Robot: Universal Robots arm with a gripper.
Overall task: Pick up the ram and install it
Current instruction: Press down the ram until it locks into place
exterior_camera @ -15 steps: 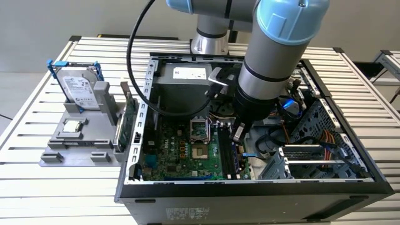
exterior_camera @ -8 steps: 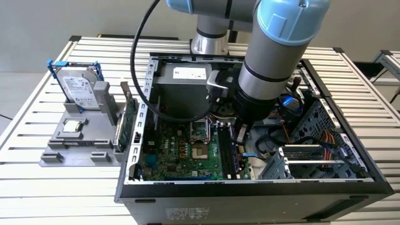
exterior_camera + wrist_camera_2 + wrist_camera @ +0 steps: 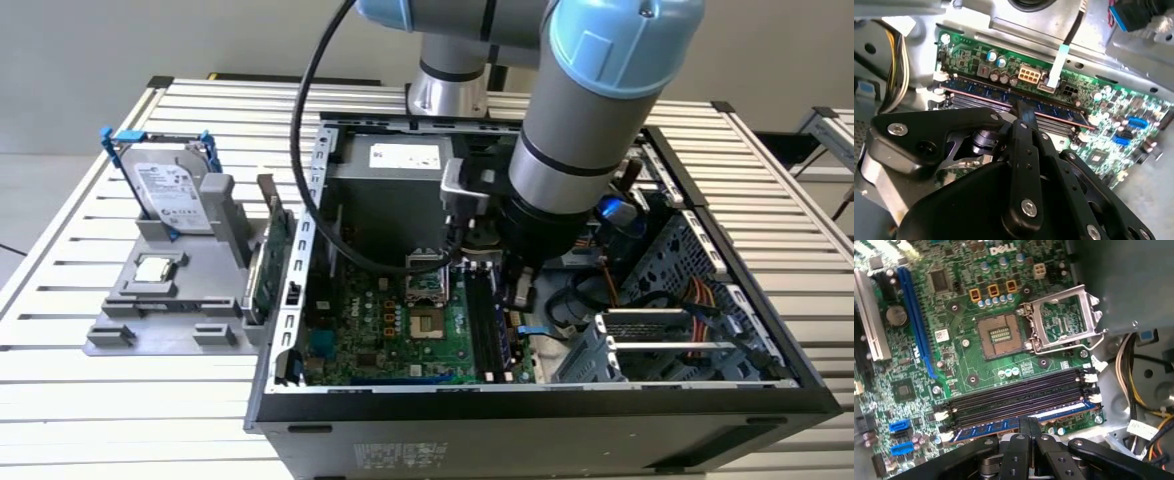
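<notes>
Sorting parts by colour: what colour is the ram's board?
Blue; the ram shows best in the second wrist view.

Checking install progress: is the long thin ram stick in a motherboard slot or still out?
In. The long blue-green ram stick stands on edge in the outermost memory slot, the black gripper closed on its top edge.

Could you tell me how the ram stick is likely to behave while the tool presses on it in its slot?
The ram looks thin and flat, so it is probably light and stiff lengthwise, yet could flex or tip sideways if pushed off-centre. Its bare chips suggest fragility. The tool sits on its top edge near the middle, which should spread the force evenly.
</notes>
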